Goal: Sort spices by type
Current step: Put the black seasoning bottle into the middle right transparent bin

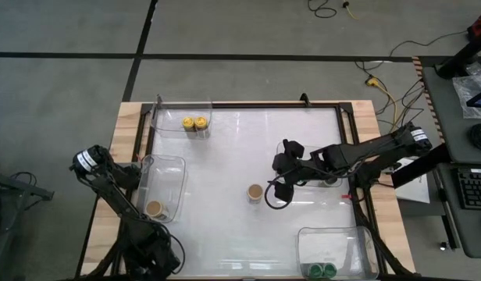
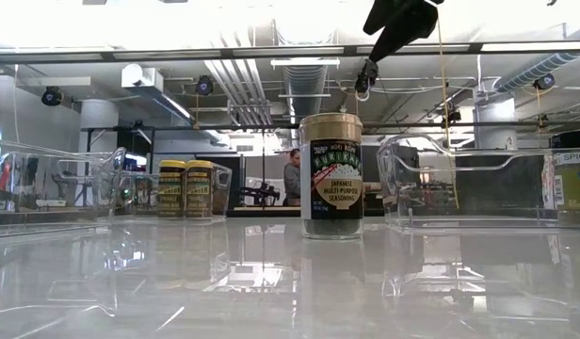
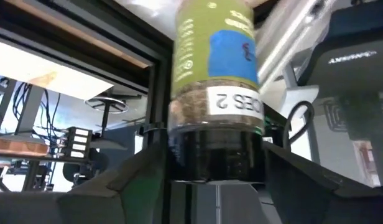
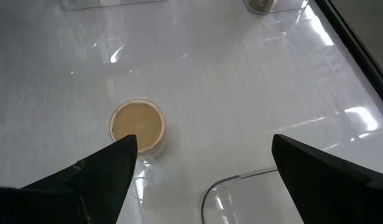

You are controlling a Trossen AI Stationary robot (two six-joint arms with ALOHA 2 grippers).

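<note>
A tan-lidded spice jar [image 1: 255, 192] [image 2: 331, 176] [image 4: 137, 126] stands upright on its base in the middle of the white table. My right gripper [image 1: 278, 191] [image 4: 204, 142] hangs open above the table just right of it, touching nothing. Another tan-lidded jar [image 1: 154, 208] is inside the clear left tray [image 1: 174, 168]. My left gripper [image 3: 216, 177] is shut around a dark-lidded jar with a yellow-green and blue label. In the high view its fingers do not show. My left gripper has the jar's dark lid pinched between its two fingers, one on each side. The jar rises upright above the fingers, outside the left tray. Whether its base rests on anything I cannot tell.
Two yellow-lidded jars [image 1: 194, 123] [image 2: 186, 188] stand in a clear tray [image 1: 166, 109] at the far left. Green-lidded jars [image 1: 322, 270] sit in a clear tray [image 1: 334, 234] at the near right. A raised black frame [image 1: 248, 107] rims the table.
</note>
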